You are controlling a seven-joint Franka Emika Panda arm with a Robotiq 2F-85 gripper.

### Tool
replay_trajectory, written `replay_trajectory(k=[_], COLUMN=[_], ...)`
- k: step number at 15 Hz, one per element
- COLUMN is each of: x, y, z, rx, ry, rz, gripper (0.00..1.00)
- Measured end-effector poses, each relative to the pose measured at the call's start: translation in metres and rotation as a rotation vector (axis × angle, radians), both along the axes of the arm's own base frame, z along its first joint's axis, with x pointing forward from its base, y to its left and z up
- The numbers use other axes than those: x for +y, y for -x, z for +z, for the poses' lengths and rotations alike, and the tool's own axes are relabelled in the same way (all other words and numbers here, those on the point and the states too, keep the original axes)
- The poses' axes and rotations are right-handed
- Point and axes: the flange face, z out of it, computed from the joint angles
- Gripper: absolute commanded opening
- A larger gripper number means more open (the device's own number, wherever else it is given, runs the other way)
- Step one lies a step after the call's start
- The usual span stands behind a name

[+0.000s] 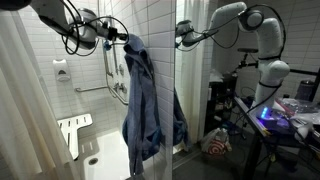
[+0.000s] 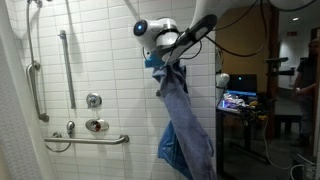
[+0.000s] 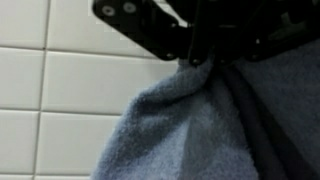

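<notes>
A blue towel [image 1: 142, 105] hangs in long folds against the white tiled shower wall in both exterior views [image 2: 183, 120]. My gripper [image 1: 122, 38] is shut on the towel's top end and holds it high up near the wall [image 2: 163, 55]. In the wrist view the black fingers [image 3: 200, 55] pinch the bunched blue towel [image 3: 190, 125], which fills the lower frame, with white tiles behind.
A grab bar [image 2: 66, 65], shower valves [image 2: 94, 100] and a horizontal rail [image 2: 88, 140] are on the tiled wall. A white shower curtain [image 1: 25, 100] hangs nearby and a folding seat [image 1: 73, 130] is below. A mirror edge shows a desk with monitor [image 2: 238, 100].
</notes>
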Motion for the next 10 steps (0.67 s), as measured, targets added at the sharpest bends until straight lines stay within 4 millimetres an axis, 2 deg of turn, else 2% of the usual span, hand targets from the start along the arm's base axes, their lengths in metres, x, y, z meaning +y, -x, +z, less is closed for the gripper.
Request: replay_trajectory(k=[6, 8, 10], x=[-0.028, -0.039, -0.042], y=[-0.049, -0.059, -0.062], z=[-0.031, -0.038, -0.035], rx=[0.025, 0.053, 0.062], ry=[0.002, -0.026, -0.058], rz=[-0.114, -0.135, -0.152], gripper=[0.01, 0.01, 0.01])
